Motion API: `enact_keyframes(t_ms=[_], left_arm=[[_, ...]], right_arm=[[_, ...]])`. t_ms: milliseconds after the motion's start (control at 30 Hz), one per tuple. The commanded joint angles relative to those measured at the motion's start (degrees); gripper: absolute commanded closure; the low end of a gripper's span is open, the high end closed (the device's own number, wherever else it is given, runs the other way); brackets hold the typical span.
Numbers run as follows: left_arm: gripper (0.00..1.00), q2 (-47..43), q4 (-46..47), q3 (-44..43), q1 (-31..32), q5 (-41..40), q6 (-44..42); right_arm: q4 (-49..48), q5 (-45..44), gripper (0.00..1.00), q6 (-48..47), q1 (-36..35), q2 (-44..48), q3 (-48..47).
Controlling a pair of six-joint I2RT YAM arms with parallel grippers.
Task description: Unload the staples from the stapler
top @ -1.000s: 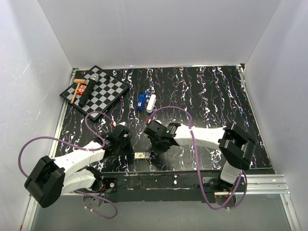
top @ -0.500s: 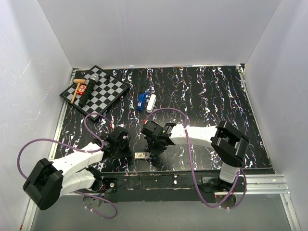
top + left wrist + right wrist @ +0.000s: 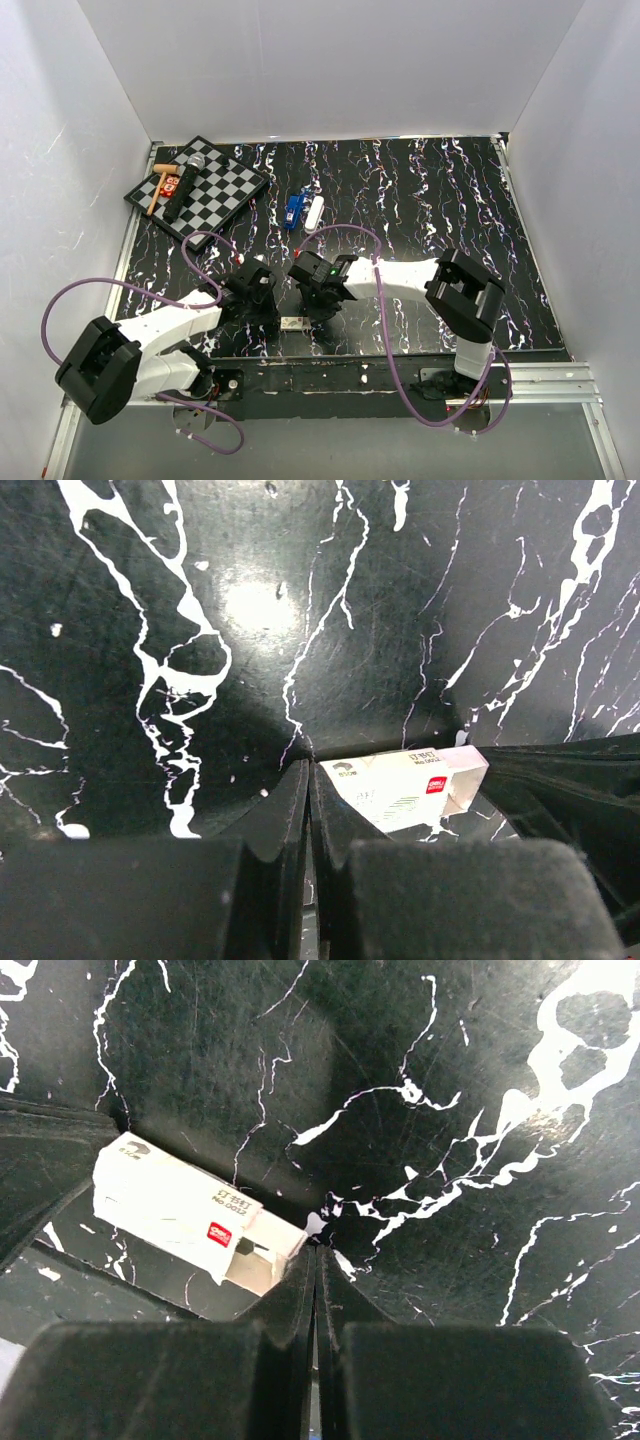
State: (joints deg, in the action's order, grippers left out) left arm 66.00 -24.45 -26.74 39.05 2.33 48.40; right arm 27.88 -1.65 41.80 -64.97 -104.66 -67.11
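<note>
Black tabletop [image 3: 420,200] with white marbled streaks, walled in white on three sides. Two white-and-black arms reach in from the near edge: left arm [image 3: 170,325] angled toward the middle, right arm [image 3: 410,280] folded across toward it, both wrists low over the near-middle strip. Black-and-white checkerboard [image 3: 225,190] in the far left corner, set diagonally; on it lie a black microphone with a silver head [image 3: 190,175], a small wooden mallet [image 3: 158,185] and a small red item [image 3: 171,184], too small to identify. Blue stapler [image 3: 293,210] lies on the tabletop towards the far edge, left of centre, well apart from both grippers; a white oblong object [image 3: 314,213] is just beside it on the right. Staples themselves too small to make out in any view. Small tan-and-white rectangular box [image 3: 293,323] flat near the near edge, between the two grippers, one end open. Left gripper [image 3: 308,780] clenched, fingers pressed together on nothing, box just right of its tip. Right gripper [image 3: 316,1260] likewise clenched and empty, box just left of its tip.
</note>
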Motion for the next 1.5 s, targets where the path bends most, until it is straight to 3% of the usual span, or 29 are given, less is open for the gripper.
enact_keyframes(t_ms=[0, 600, 1033, 1167, 1333, 1467], left_arm=[[1.00, 1.6, 0.0, 0.2, -0.3, 1.2, -0.9], [1.00, 2.7, 1.4, -0.2, 0.5, 2.4, -0.2], [1.00, -2.1, -4.6, -4.9, 0.5, -1.5, -2.6], [1.00, -6.0, -7.8, -7.2, 0.5, -6.8, -3.6], [0.82, -8.3, -11.8, -11.8, 0.5, -10.8, -5.5], [0.69, -11.8, -14.3, -14.6, 0.4, -14.4, -7.5]], right_arm=[[-0.8, 0.8, 0.99, 0.5, -0.1, -0.7, -2.9], [-2.7, 5.1, 0.99, 3.4, -0.1, -4.0, -6.6], [-0.8, -4.1, 0.99, 2.2, 3.0, 5.0, 0.2], [0.7, -8.4, 0.99, 1.4, 4.8, 10.2, 2.9], [3.8, -14.2, 0.89, -1.9, 6.1, 14.9, 3.2], [5.1, -20.9, 0.70, -4.4, 6.7, 19.5, 4.6]])
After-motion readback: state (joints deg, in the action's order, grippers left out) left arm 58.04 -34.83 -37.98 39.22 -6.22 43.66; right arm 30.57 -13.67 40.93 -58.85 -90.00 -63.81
